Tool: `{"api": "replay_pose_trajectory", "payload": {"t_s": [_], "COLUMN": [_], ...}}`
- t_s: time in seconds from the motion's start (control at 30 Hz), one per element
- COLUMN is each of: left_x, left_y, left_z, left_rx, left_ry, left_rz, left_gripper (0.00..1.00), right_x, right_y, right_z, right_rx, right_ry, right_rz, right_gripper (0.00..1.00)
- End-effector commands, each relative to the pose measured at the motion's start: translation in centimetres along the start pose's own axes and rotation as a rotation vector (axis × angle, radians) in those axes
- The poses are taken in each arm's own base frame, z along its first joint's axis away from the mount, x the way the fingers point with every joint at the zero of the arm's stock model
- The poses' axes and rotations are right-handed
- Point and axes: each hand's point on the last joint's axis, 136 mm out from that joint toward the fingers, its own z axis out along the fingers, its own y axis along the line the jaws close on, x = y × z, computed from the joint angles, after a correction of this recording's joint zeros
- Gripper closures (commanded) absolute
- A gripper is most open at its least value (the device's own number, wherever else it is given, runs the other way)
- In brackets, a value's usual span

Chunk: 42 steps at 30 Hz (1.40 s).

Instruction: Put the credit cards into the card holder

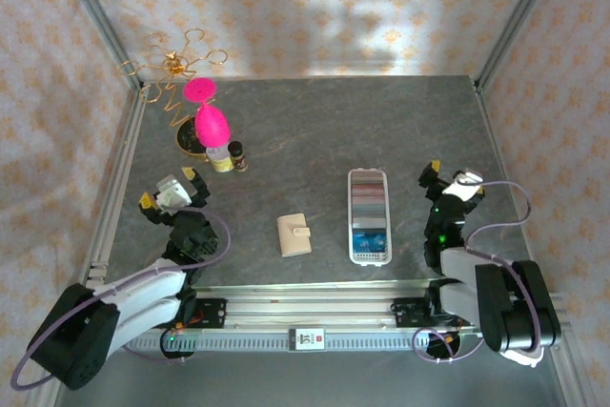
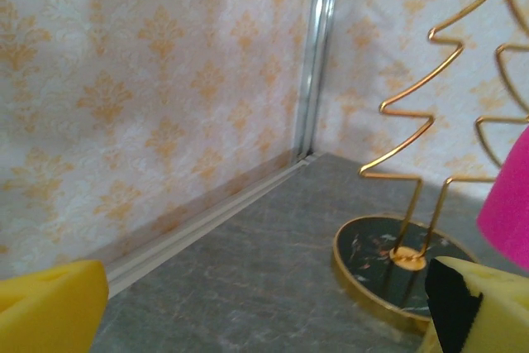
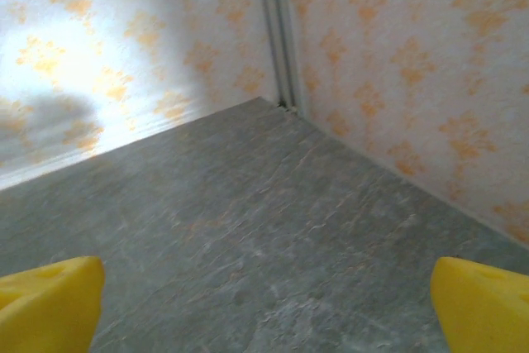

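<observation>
Cards (image 1: 369,202) are lying in the tray (image 1: 370,259), with the holder (image 1: 294,234) lying closed just left of it on the table (image 1: 305,140). Left gripper (image 1: 168,188) and right gripper (image 1: 453,173) are hanging spread wide at either side, empty.

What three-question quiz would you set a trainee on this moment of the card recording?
1. Multiple choice: where are the thin grey, pinkish-red and blue plastic credit cards? A) in the long white plastic tray; B) in a blue bowl; C) in a cardboard box.
2. True or false: the small tan leather-like card holder lies left of the tray, not touching it.
3. Short answer: how do the jaws of the left gripper and right gripper stand?
Key: 1 A; 2 true; 3 open, holding nothing.
</observation>
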Motion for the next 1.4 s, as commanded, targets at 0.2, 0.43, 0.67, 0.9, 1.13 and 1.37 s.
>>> {"api": "replay_pose_trajectory", "payload": {"t_s": [0.2, 0.43, 0.67, 0.9, 1.13, 1.37], "left_x": [2.8, 3.0, 2.5, 3.8, 4.6, 6.1], "left_y": [-0.6, -1.9, -2.0, -2.9, -5.0, -5.5], "left_z": [2.6, 4.4, 4.8, 6.7, 7.6, 8.1], "left_rx": [-0.048, -0.02, 0.045, 0.126, 0.253, 0.305], "left_ry": [0.052, 0.057, 0.019, 0.069, 0.088, 0.155], "left_rz": [0.046, 0.056, -0.023, -0.035, -0.014, -0.015], "left_gripper": [0.01, 0.01, 0.01, 0.01, 0.01, 0.0], "right_x": [0.0, 2.2, 2.4, 2.3, 2.4, 2.4], "right_y": [0.9, 2.8, 3.1, 3.1, 3.1, 3.2], "right_z": [1.7, 3.2, 3.8, 3.9, 3.9, 3.9], "right_rx": [-0.021, -0.096, -0.091, -0.092, -0.09, -0.092], "right_ry": [-0.049, 0.031, 0.05, 0.046, 0.049, 0.05], "right_rz": [0.064, -0.006, -0.015, -0.016, -0.018, -0.019], "right_gripper": [0.0, 0.0, 0.0, 0.0, 0.0, 0.0]}}
